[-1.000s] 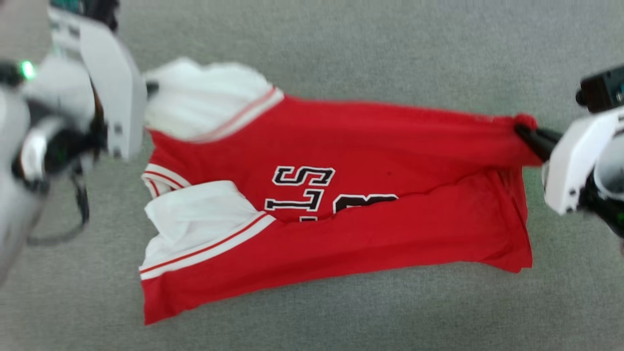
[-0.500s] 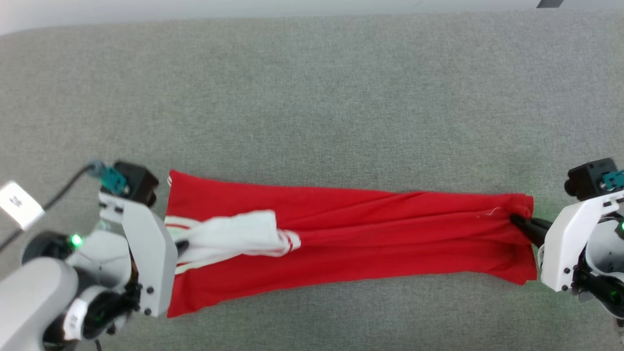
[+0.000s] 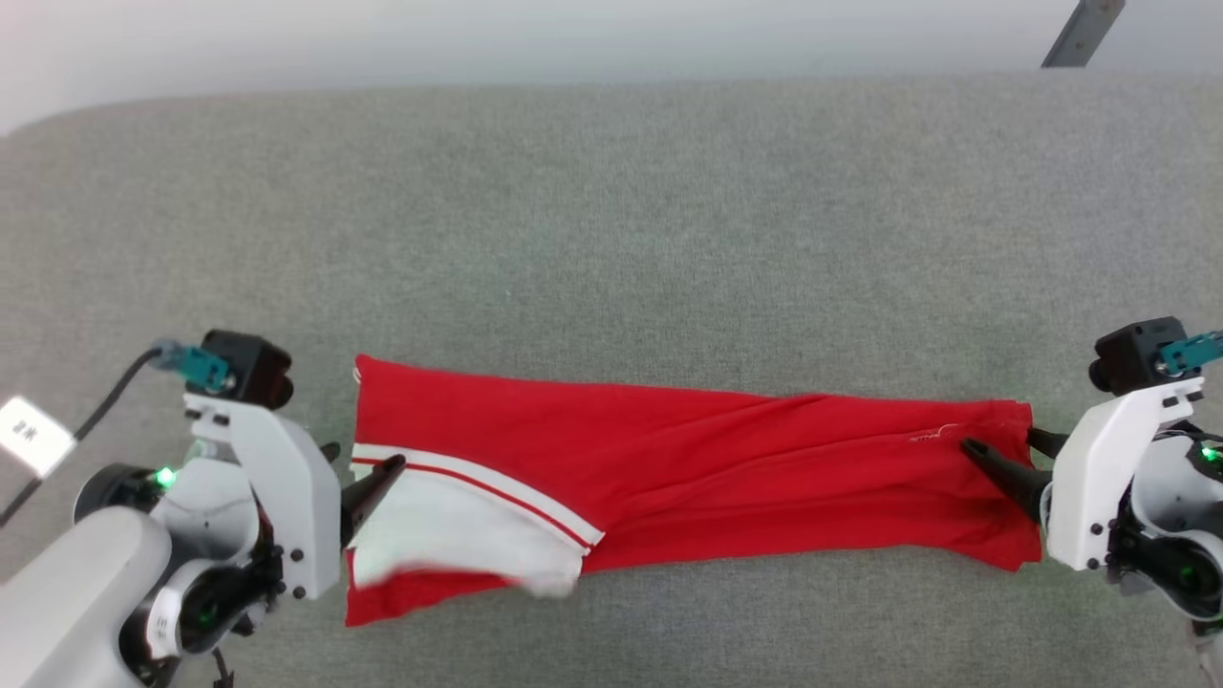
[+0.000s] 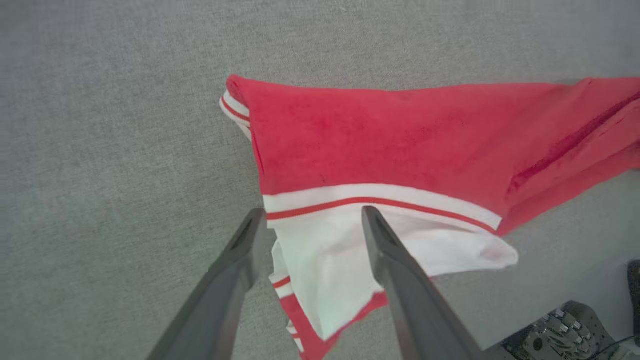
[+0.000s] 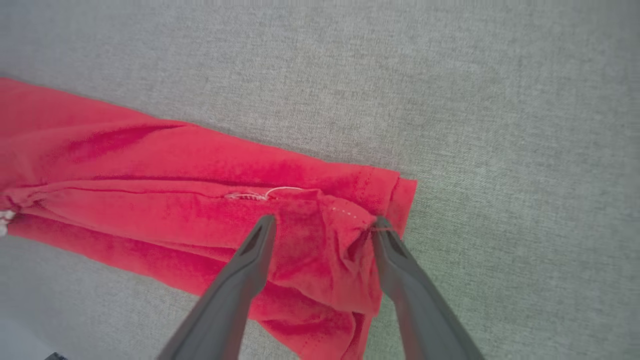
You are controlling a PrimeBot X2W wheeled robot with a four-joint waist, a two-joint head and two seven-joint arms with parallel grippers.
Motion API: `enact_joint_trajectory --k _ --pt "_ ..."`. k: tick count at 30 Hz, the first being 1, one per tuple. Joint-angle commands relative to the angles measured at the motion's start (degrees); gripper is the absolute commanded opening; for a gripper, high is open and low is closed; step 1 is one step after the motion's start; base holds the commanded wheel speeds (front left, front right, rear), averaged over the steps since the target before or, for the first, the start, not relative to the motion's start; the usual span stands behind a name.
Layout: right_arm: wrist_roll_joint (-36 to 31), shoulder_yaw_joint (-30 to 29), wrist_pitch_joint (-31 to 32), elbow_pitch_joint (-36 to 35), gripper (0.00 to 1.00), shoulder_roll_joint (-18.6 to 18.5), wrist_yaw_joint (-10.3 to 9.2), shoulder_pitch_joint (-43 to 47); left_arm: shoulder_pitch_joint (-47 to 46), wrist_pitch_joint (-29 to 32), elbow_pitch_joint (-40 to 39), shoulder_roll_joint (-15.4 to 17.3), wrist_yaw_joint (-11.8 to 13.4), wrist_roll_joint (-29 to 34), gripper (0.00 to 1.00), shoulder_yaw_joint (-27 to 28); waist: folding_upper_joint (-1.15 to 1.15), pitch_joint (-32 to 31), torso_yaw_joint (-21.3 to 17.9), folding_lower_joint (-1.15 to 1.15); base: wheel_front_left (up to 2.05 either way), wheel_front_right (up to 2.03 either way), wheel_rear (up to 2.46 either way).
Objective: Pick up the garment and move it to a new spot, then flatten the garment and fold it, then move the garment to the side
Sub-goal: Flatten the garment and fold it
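Red knit cloth: the garment (image 3: 726, 468) lies as a long narrow band on the grey felted surface (image 3: 611, 239), towards the near edge; it looks doubled lengthwise, so I judge the first fold is down. Left gripper (image 3: 366, 456) sits at the sleeve end, fingers apart, straddling the white sleeve (image 4: 340, 260) with nothing clamped; right gripper (image 3: 998, 441) sits at the hem end, fingers likewise apart over a bunched corner (image 5: 325, 250). One arm at each end makes sense to me: that is how the band is drawn taut and straight. Sleeve lies loose on top of the red, its outer edge blurred; I cannot tell if it is flat. Hem corner is rumpled and may need smoothing. Surroundings: a white tag on a cable (image 3: 33, 435) at far left; a dark bar (image 3: 1080, 33) at top right; both well apart from the cloth; nothing obstructs a crosswise fold.
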Motion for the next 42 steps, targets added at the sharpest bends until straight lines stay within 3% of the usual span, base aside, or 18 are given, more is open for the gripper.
enact_joint_trajectory --k 1,4,9,21,24,30,36,37,38,39,42 --pt "0.3 -0.3 0.2 -0.1 1.00 -0.1 -0.10 -0.4 0.9 -0.2 0.1 -0.1 -0.1 -0.4 1.00 0.1 0.00 -0.8 0.2 0.00 0.00 0.00 0.00" --pt "0.7 -2.0 1.1 0.2 1.00 -0.6 -0.10 -0.1 2.4 -4.4 -0.5 -0.2 -0.8 0.2 1.00 1.3 0.00 -1.7 0.7 0.00 0.00 0.00 0.00" --pt "1.8 -5.5 4.5 1.2 1.00 -0.1 -0.10 1.1 7.1 -17.2 -1.5 -0.2 -1.0 3.3 1.00 4.4 0.00 -3.2 1.9 0.00 0.00 0.00 0.00" --pt "0.7 -10.6 10.4 4.1 1.00 -0.2 -0.10 2.6 18.9 -41.7 -2.9 -2.3 2.1 7.0 1.00 11.1 0.00 -2.6 6.0 0.00 0.00 0.00 0.00" --pt "-0.2 -11.6 11.4 5.5 1.00 0.2 -0.10 2.4 20.9 -44.9 -2.1 -3.7 2.9 8.0 1.00 13.3 0.00 -2.1 7.4 0.00 0.00 0.00 0.00" --pt "-1.9 -13.1 12.5 9.4 1.00 1.7 -0.10 1.6 24.2 -46.4 -2.1 -9.8 2.9 12.8 1.00 21.4 0.00 -1.2 10.0 0.00 0.00 0.00 0.00" --pt "-1.9 -12.4 12.5 15.1 1.00 3.6 -0.09 0.7 27.8 -46.2 -1.7 -18.0 -1.0 19.3 1.00 30.3 0.00 -0.6 11.7 0.00 0.00 0.00 0.00" --pt "-1.5 -12.1 12.7 16.1 0.86 3.9 -0.09 0.5 28.3 -46.2 -1.5 -19.1 -1.8 20.1 1.00 31.4 0.00 -0.5 11.9 0.00 0.00 0.00 0.00" --pt "-1.0 -11.8 12.9 16.9 0.32 4.2 -0.09 0.3 28.6 -46.2 -1.4 -20.2 -2.7 20.7 1.00 32.4 0.00 -0.4 12.0 0.00 0.00 0.00 0.00" --pt "-0.4 -11.2 13.4 17.6 0.00 4.4 -0.07 0.2 28.8 -46.2 -1.3 -21.1 -3.6 21.5 1.00 33.2 0.00 -0.3 12.2 0.00 0.00 0.00 0.00" --pt "1.6 -11.0 14.0 18.7 0.00 4.6 -0.04 -0.1 29.3 -46.3 -1.0 -23.4 -5.5 23.5 1.00 35.6 0.00 -0.1 12.6 0.00 0.00 0.00 0.00"
